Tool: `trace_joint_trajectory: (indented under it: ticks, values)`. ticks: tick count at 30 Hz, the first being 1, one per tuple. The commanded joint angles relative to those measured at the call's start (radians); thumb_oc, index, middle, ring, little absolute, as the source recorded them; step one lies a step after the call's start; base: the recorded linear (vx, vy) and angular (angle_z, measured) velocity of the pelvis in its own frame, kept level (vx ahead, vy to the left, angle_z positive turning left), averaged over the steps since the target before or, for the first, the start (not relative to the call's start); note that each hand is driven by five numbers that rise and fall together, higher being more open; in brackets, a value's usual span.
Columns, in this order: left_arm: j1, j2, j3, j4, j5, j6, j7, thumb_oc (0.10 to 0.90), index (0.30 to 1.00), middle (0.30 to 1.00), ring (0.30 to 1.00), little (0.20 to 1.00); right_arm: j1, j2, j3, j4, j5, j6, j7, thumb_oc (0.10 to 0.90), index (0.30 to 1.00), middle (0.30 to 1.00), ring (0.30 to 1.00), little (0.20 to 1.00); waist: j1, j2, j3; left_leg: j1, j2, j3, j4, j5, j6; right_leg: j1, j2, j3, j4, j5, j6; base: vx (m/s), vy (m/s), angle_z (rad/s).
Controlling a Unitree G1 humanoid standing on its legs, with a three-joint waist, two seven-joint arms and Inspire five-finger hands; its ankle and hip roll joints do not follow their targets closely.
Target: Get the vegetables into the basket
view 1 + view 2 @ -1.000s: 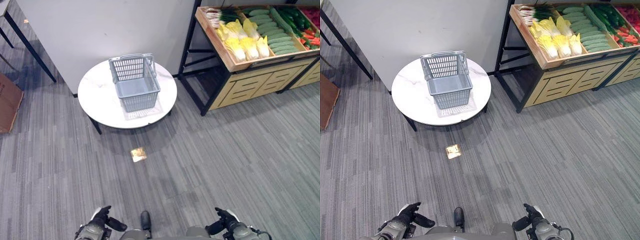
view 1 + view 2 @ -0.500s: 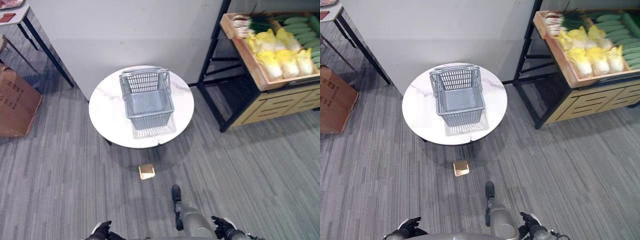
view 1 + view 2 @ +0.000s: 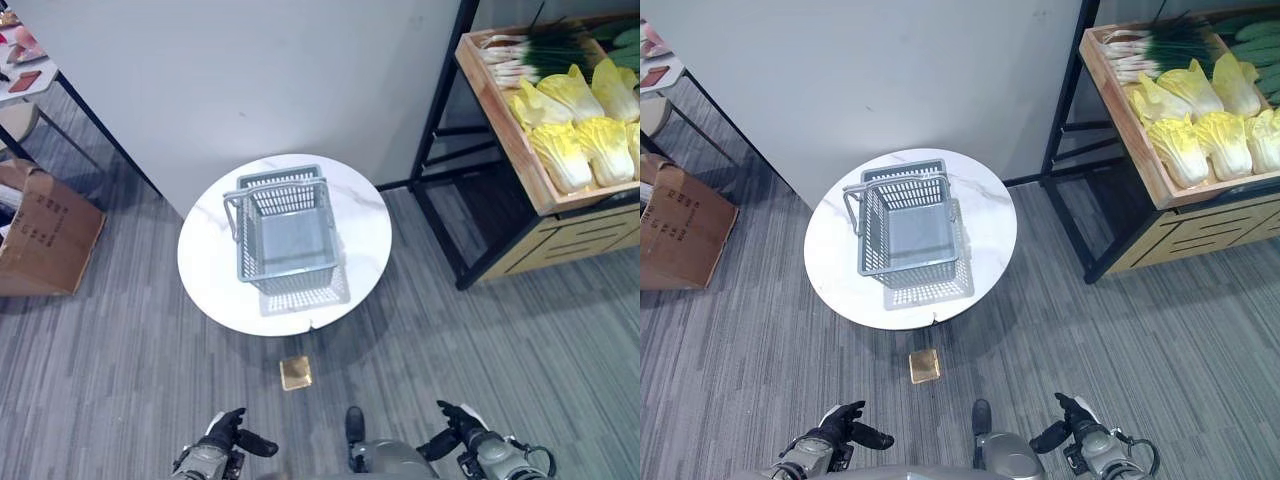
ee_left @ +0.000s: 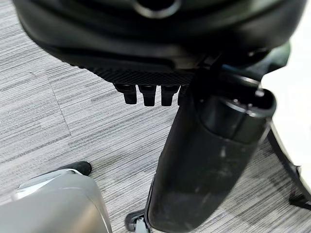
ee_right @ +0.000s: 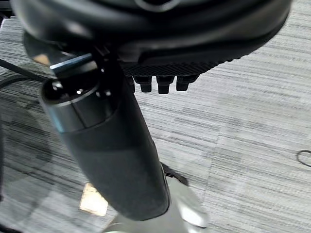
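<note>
A grey plastic basket [image 3: 285, 240] stands empty, handles up, on a round white table [image 3: 210, 280]. The vegetables lie in a wooden shelf crate [image 3: 520, 160] at the far right: yellow-white cabbages [image 3: 580, 140], green onions [image 3: 530, 45] and cucumbers [image 3: 1250, 30]. My left hand [image 3: 225, 440] hangs low over the carpet, well short of the table, open and holding nothing. My right hand [image 3: 465, 430] hangs likewise at the lower right, open and holding nothing. Each wrist view shows straight fingers [image 4: 146, 94] and a thumb [image 5: 112, 150] over bare carpet.
A grey partition wall [image 3: 260, 80] stands right behind the table. A cardboard box [image 3: 45, 235] sits on the floor at the left, beside a black-legged table [image 3: 100, 125]. A brass floor plate [image 3: 295, 373] lies in the carpet before the table. The shelf's black frame [image 3: 450, 200] stands right of the table.
The whole picture has shifted, so the camera has moved: table and basket now sit closer and more central. Both hands stay low and hold nothing.
</note>
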Motion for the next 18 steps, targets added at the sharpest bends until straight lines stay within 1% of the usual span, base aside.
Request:
trace_joint_trajectory:
  ticks: [1, 2, 3, 4, 5, 6, 7, 8, 9, 10, 12, 13, 15, 18]
  values:
    - [0.016, 0.033, -0.034, -0.020, 0.001, -0.008, 0.013, 0.900, 1.000, 1.000, 1.000, 1.000, 0.005, -0.035, -0.025, 0.004, 0.024, -0.010, -0.015, 0.900, 1.000, 1.000, 1.000, 1.000, 0.003, -0.018, 0.026, -0.136, 0.013, 0.044, -0.250, 0.132, 0.062, -0.007, -0.120, 0.045, 0.074, 0.000, 0.192, 0.13, 0.039, 0.40]
    - [0.016, 0.033, -0.035, -0.020, 0.001, -0.008, 0.013, 0.900, 1.000, 1.000, 1.000, 1.000, 0.005, -0.035, -0.025, 0.004, 0.024, -0.010, -0.015, 0.900, 1.000, 1.000, 1.000, 1.000, 0.004, -0.018, 0.027, -0.133, 0.013, 0.046, -0.248, 0.129, 0.062, -0.005, -0.120, 0.047, 0.074, -0.002, 0.192, 0.11, 0.083, 0.47]
    - [0.022, 0.030, -0.035, -0.019, 0.001, -0.010, 0.013, 0.900, 1.000, 1.000, 1.000, 1.000, 0.004, -0.036, -0.024, 0.001, 0.021, -0.012, -0.017, 0.900, 1.000, 1.000, 1.000, 1.000, 0.014, -0.017, 0.030, -0.173, 0.022, 0.053, -0.288, 0.138, 0.060, 0.010, -0.128, 0.062, 0.066, -0.005, 0.197, 0.06, 0.062, 0.34]
    - [0.022, 0.030, -0.035, -0.019, 0.001, -0.010, 0.013, 0.900, 1.000, 1.000, 1.000, 1.000, 0.004, -0.036, -0.024, 0.001, 0.021, -0.012, -0.017, 0.900, 1.000, 1.000, 1.000, 1.000, 0.015, -0.018, 0.031, -0.170, 0.022, 0.054, -0.290, 0.138, 0.060, 0.011, -0.128, 0.063, 0.066, -0.006, 0.197, 0.13, 0.153, -0.10]
    - [0.030, 0.028, -0.033, -0.019, 0.000, -0.012, 0.014, 0.900, 1.000, 1.000, 1.000, 1.000, 0.006, -0.036, -0.027, -0.003, 0.017, -0.013, -0.018, 0.900, 1.000, 1.000, 1.000, 1.000, 0.023, -0.010, 0.032, -0.194, 0.034, 0.060, -0.318, 0.172, 0.055, 0.024, -0.131, 0.077, 0.067, -0.011, 0.201, 0.10, 0.126, -0.51]
    - [0.030, 0.030, -0.032, -0.018, 0.000, -0.012, 0.014, 0.900, 1.000, 1.000, 1.000, 1.000, 0.007, -0.035, -0.025, -0.004, 0.014, -0.014, -0.015, 0.900, 1.000, 1.000, 1.000, 1.000, 0.027, -0.008, 0.035, -0.198, 0.037, 0.073, -0.314, 0.179, 0.055, 0.028, -0.131, 0.083, 0.075, -0.016, 0.202, 0.13, 0.178, -0.75]
    - [0.030, 0.032, -0.029, -0.016, -0.001, -0.011, 0.011, 0.900, 1.000, 1.000, 1.000, 1.000, 0.004, -0.030, -0.020, -0.009, 0.011, -0.014, -0.011, 0.900, 1.000, 1.000, 1.000, 1.000, 0.029, -0.005, 0.034, -0.178, 0.038, 0.079, -0.325, 0.169, 0.058, 0.029, -0.121, 0.096, 0.083, -0.025, 0.203, 0.09, 0.212, -0.93]
    - [0.035, 0.034, -0.031, -0.014, 0.012, -0.010, 0.012, 0.900, 1.000, 1.000, 1.000, 1.000, 0.006, -0.019, -0.019, -0.007, 0.007, -0.012, -0.010, 0.900, 1.000, 1.000, 1.000, 1.000, 0.025, -0.005, 0.026, -0.156, 0.030, 0.095, -0.349, 0.163, 0.063, 0.034, -0.129, 0.108, 0.082, -0.017, 0.211, 0.10, 0.313, -0.83]
    - [0.036, 0.039, -0.029, -0.010, 0.019, -0.009, 0.012, 0.900, 1.000, 1.000, 1.000, 1.000, 0.011, -0.008, -0.017, -0.005, 0.001, -0.008, -0.008, 0.900, 1.000, 1.000, 1.000, 1.000, 0.023, -0.013, 0.016, -0.127, 0.016, 0.111, -0.380, 0.153, 0.077, 0.038, -0.138, 0.128, 0.076, -0.006, 0.223, 0.08, 0.324, -0.83]
    - [0.036, 0.041, -0.032, -0.010, 0.025, -0.009, 0.011, 0.900, 1.000, 1.000, 1.000, 1.000, 0.014, 0.000, -0.016, -0.003, -0.002, -0.007, -0.007, 0.900, 1.000, 1.000, 1.000, 1.000, 0.023, -0.017, 0.012, -0.113, 0.010, 0.125, -0.392, 0.149, 0.083, 0.040, -0.143, 0.138, 0.072, 0.001, 0.230, 0.05, 0.243, -0.64]
    - [0.036, 0.046, -0.036, -0.011, 0.035, -0.008, 0.011, 0.900, 1.000, 1.000, 1.000, 1.000, 0.017, 0.011, -0.017, 0.000, -0.002, -0.003, -0.005, 0.900, 1.000, 1.000, 1.000, 1.000, 0.023, -0.024, 0.006, -0.096, 0.002, 0.144, -0.399, 0.137, 0.092, 0.037, -0.150, 0.149, 0.067, 0.012, 0.243, 0.00, 0.186, -0.47]
    - [0.038, 0.055, -0.040, -0.010, 0.047, -0.009, 0.013, 0.900, 1.000, 1.000, 1.000, 1.000, 0.019, 0.021, -0.015, -0.002, 0.001, -0.001, -0.004, 0.900, 1.000, 1.000, 1.000, 1.000, 0.022, -0.034, 0.002, -0.087, -0.008, 0.157, -0.399, 0.124, 0.101, 0.035, -0.160, 0.160, 0.062, 0.023, 0.253, -0.01, 0.191, -0.17]
    - [0.039, 0.063, -0.036, -0.007, 0.053, -0.007, 0.017, 0.900, 1.000, 1.000, 1.000, 1.000, 0.023, 0.029, -0.017, -0.001, 0.004, 0.001, -0.003, 0.900, 1.000, 1.000, 1.000, 1.000, 0.025, -0.041, -0.001, -0.078, -0.013, 0.165, -0.399, 0.116, 0.105, 0.041, -0.168, 0.166, 0.051, 0.030, 0.261, -0.01, 0.129, -0.15]
    - [0.050, 0.065, -0.012, 0.010, 0.040, -0.003, 0.020, 0.900, 1.000, 1.000, 1.000, 1.000, 0.041, 0.039, -0.066, 0.036, 0.046, 0.003, -0.015, 0.900, 1.000, 1.000, 1.000, 1.000, 0.022, -0.051, -0.022, -0.050, -0.019, 0.176, -0.399, 0.097, 0.108, 0.064, -0.174, 0.172, 0.009, 0.046, 0.267, 0.04, 0.057, -0.11]
